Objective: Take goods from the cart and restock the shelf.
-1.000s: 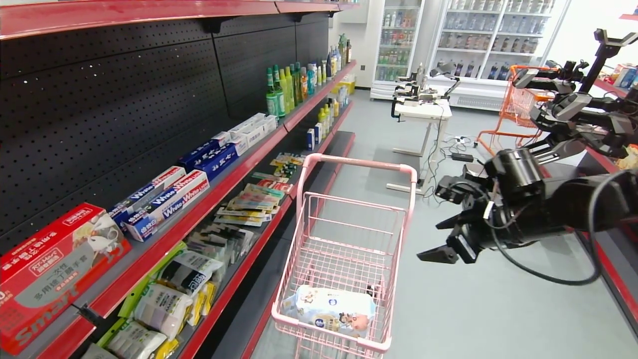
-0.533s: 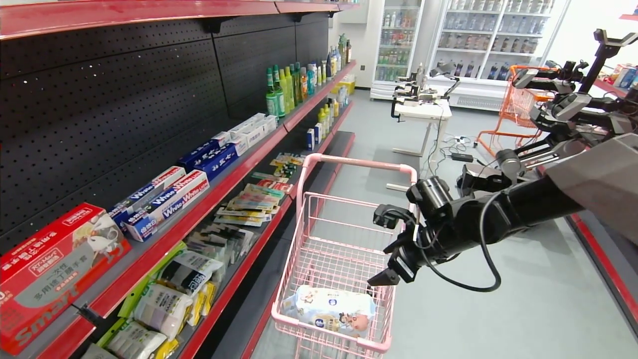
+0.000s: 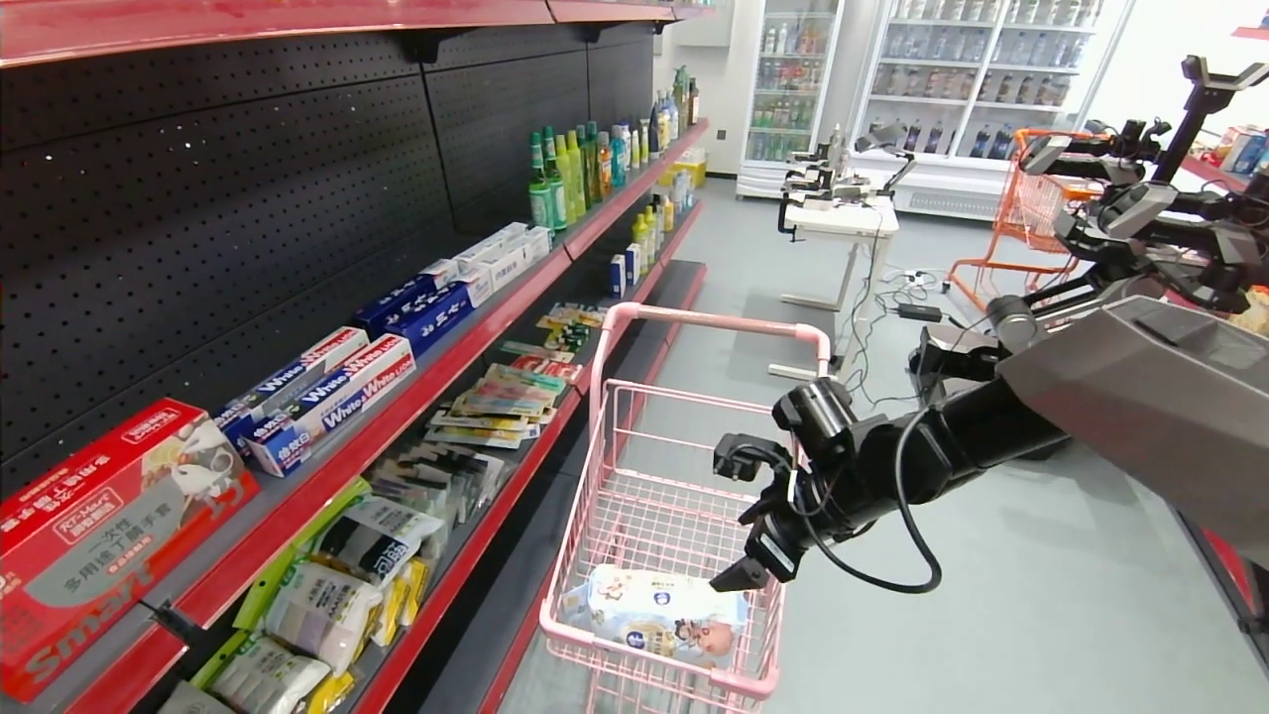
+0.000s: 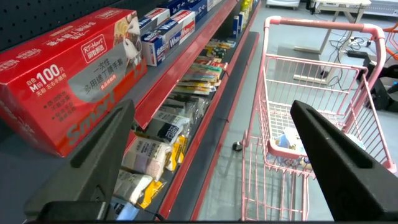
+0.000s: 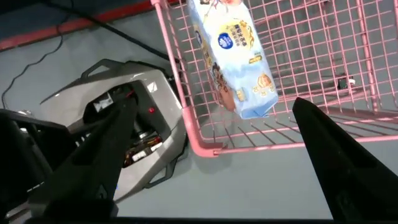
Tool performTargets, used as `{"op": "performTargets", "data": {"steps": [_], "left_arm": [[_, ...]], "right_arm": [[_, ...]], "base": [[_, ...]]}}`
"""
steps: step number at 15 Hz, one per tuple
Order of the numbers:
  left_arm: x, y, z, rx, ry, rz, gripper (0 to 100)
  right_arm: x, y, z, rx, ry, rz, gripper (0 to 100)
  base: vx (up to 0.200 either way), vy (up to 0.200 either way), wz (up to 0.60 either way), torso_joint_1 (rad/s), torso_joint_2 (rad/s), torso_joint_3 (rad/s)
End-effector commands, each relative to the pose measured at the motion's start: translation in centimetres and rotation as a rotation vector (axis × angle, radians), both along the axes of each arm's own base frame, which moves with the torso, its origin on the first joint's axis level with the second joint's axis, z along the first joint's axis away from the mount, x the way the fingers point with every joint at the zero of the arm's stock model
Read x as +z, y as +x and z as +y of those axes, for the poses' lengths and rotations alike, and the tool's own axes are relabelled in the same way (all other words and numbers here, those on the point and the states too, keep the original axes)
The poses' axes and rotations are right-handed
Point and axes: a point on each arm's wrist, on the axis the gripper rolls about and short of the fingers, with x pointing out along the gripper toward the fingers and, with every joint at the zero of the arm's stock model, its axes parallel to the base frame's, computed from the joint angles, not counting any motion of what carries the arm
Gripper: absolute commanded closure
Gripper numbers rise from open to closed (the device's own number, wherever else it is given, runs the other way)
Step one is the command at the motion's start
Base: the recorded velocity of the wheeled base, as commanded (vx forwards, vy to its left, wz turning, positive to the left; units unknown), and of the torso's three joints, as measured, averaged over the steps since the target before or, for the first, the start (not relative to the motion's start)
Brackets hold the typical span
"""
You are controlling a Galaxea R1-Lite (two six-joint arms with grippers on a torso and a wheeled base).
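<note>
A pink wire cart (image 3: pixel 694 327) stands in the aisle beside the red shelf (image 3: pixel 397 421). One white and blue soft pack (image 3: pixel 659 610) lies in the cart's near end. My right gripper (image 3: pixel 734 516) hangs open over the cart's near right rim, just above and right of the pack. From the right wrist, the pack (image 5: pixel 239 56) lies inside the pink rim (image 5: pixel 205 146), with the gripper (image 5: pixel 221 158) spread wide over that rim. My left gripper (image 4: pixel 211 162) is open and holds nothing, facing the shelf's red box (image 4: pixel 68 74) and the cart (image 4: pixel 317 81).
The shelf carries a red box (image 3: pixel 99 516), toothpaste boxes (image 3: pixel 327 382), bottles (image 3: pixel 565 178) and packets on the lower tier (image 3: pixel 377 540). A white desk (image 3: pixel 843 218), floor cables (image 3: pixel 907 297) and an orange cart (image 3: pixel 1031 198) stand farther down the aisle. Grey floor lies right of the pink cart.
My right arm swung left and down from the aisle right of the cart to over its near right rim, gripper staying open. The pack has not moved.
</note>
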Motion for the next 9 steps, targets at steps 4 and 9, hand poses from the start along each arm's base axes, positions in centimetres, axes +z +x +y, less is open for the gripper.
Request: {"op": "performTargets", "data": {"steps": [4,9], "left_arm": [[0.0,0.0,0.0,0.000,0.000,0.000,0],[0.0,0.0,0.0,0.000,0.000,0.000,0]], "right_arm": [[-2.1,0.2,0.8,0.039,-0.022,0.023,0],[-4.0,0.1,1.4,0.106,-0.049,0.019,0]], "base": [[0.000,0.000,0.00,-0.084,0.18,0.110],[0.000,0.000,0.00,-0.111,0.23,0.122]]}}
